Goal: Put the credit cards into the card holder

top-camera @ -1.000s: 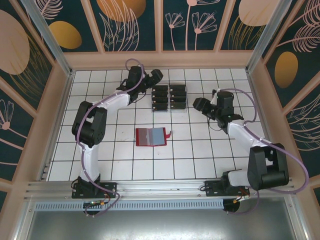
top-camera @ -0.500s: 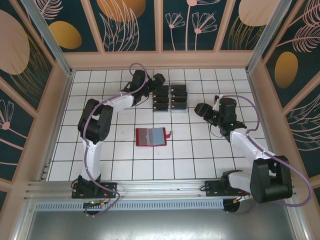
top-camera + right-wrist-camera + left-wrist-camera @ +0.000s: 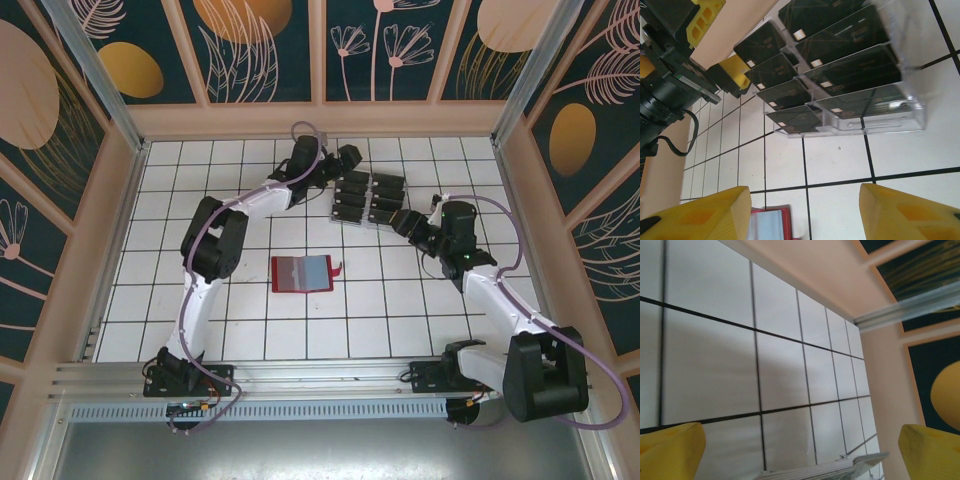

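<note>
The white tiled table with black grid lines (image 3: pixel 250 330) carries everything, and both white-and-black arms reach out to its far middle. There the clear plastic slotted rack (image 3: pixel 365 197) sits askew to the tile lines, its transparent front wall facing the right wrist camera (image 3: pixel 880 115). The small red folding card holder (image 3: pixel 301 273) lies open and flat near the table's centre, well apart from the rack on its near side; its red edge shows low in the right wrist view (image 3: pixel 772 225). The thin black rectangular credit cards (image 3: pixel 352 195) stand leaning in two columns of the rack's slots (image 3: pixel 840 65). The left gripper (image 3: pixel 348 158) sits just beside the rack's far-left corner, yellow fingers spread wide over bare tile (image 3: pixel 800 440), gripping nothing. The right gripper (image 3: pixel 400 220) hangs near the rack's right near corner, fingers parted and empty (image 3: pixel 805 200).
</note>
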`<state>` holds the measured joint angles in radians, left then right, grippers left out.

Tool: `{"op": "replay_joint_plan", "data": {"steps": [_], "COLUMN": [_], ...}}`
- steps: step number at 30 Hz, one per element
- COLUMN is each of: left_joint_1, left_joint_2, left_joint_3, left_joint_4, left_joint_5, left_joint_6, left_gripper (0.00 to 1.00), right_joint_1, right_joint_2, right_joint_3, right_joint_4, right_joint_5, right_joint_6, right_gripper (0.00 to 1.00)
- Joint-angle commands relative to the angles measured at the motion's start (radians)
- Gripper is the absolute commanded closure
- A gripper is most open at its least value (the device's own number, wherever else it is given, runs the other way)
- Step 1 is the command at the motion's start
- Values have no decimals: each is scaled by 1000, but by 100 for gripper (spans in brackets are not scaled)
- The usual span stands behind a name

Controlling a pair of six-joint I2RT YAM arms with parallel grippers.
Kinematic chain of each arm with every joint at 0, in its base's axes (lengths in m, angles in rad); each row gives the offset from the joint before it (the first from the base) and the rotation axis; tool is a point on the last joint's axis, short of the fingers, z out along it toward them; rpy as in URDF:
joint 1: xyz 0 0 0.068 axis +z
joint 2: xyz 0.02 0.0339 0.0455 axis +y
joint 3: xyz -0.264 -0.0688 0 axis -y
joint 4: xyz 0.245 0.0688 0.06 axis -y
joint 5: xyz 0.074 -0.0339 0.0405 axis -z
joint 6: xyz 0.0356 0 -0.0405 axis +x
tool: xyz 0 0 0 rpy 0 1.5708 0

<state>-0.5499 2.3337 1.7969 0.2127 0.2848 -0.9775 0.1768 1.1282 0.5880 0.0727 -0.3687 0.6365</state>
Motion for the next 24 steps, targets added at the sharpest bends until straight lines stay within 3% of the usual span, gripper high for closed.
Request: {"op": "replay_joint_plan", "data": {"steps": [1, 11, 16, 24], "left_joint_1": [-13, 53, 116, 130], "left_joint_2": [36, -115, -262, -469], "left_joint_3": [55, -45, -195, -424], "left_joint_4": [-11, -57, -58, -112], "left_joint_5": [47, -17, -52, -101], "left_joint_6": [13, 89, 102, 174], "left_gripper": [1, 1, 1, 1], "right_joint_1": [14, 71, 39, -121], "right_joint_2": [-4, 222, 306, 446], "right_joint_3": [4, 307, 392, 557], "right_joint_4": [-12, -243, -257, -177], "right_joint_5": [1, 155, 226, 74], "right_joint_6": [-1, -336, -371, -292], "right_gripper": [41, 41, 41, 39]}}
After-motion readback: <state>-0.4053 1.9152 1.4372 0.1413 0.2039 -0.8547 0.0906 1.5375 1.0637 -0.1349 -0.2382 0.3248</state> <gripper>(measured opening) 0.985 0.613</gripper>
